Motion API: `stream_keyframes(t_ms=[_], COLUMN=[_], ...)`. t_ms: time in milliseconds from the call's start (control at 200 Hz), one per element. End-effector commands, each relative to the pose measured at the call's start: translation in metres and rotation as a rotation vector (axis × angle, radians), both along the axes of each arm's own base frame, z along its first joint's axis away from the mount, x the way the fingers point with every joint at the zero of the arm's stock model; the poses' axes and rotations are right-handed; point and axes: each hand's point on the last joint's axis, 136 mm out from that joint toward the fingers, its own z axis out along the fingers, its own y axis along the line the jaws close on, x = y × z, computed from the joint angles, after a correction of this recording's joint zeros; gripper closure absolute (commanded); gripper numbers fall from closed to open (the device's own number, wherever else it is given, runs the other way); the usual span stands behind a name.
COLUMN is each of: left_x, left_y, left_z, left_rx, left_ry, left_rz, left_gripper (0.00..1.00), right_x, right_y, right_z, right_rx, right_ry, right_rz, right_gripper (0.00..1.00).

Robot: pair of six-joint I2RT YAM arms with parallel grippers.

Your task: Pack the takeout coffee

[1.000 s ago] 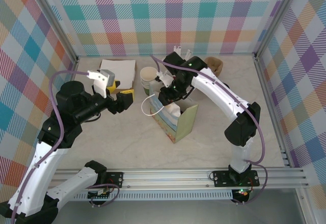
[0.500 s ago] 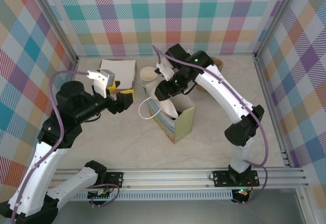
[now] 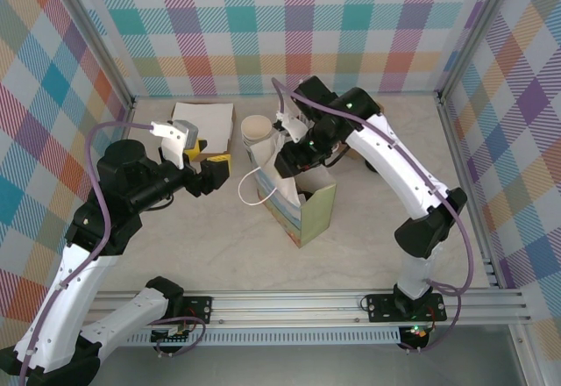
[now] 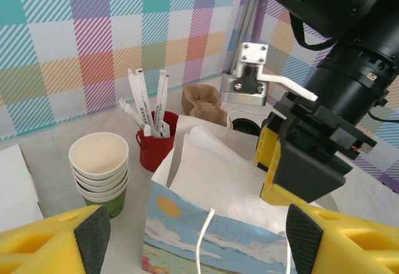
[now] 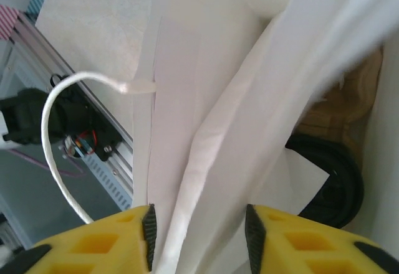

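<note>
Lifted and drawn back within the last second: the right gripper point(image 3: 294, 151), then low in the mouth of the paper gift bag point(image 3: 302, 206), now above its far edge, with a white paper sheet point(image 4: 212, 174) pulled up alongside. Between its jaws, part-way apart, a fold of that white paper; clamped or merely straddled, impossible to tell. Parked left of the bag and unmoved: the left gripper point(image 3: 213, 172), jaws wide apart on nothing.

Not yet packed: the takeout coffee point(image 5: 340, 174), only its black lid visible, apparently outside the bag just past the white paper and beside the brown pulp carrier point(image 4: 202, 103). Nearby, the red cup of stirrers point(image 4: 154, 148) and a stack of cream paper cups point(image 4: 98, 162).

Judging by this, so far only the bag's mouth is being opened or cleared. Fetching the coffee and lowering it in upright is yet to come.
</note>
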Motion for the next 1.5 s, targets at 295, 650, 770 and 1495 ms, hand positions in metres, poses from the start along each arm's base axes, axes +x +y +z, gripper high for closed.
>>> stream_keyframes(t_ms=[295, 650, 770, 1495], left_x=[-0.001, 0.0, 0.0, 0.001], left_y=[-0.001, -0.001, -0.001, -0.001], left_z=[0.004, 0.002, 0.0, -0.001], left_rx=[-0.016, -0.013, -0.013, -0.01], left_ry=[-0.02, -0.015, -0.014, -0.013], left_rz=[-0.002, 0.0, 0.0, 0.002], left_gripper=[0.24, 0.24, 0.24, 0.24], right_x=[0.008, 0.014, 0.015, 0.017], right_y=[-0.004, 0.0, -0.003, -0.001], right_z=[-0.028, -0.071, -0.085, -0.075], right_rx=[-0.112, -0.255, -0.306, -0.333], right_ry=[0.002, 0.006, 0.015, -0.053], right_rz=[-0.02, 0.005, 0.012, 0.036], right_gripper=[0.9, 0.89, 0.89, 0.72])
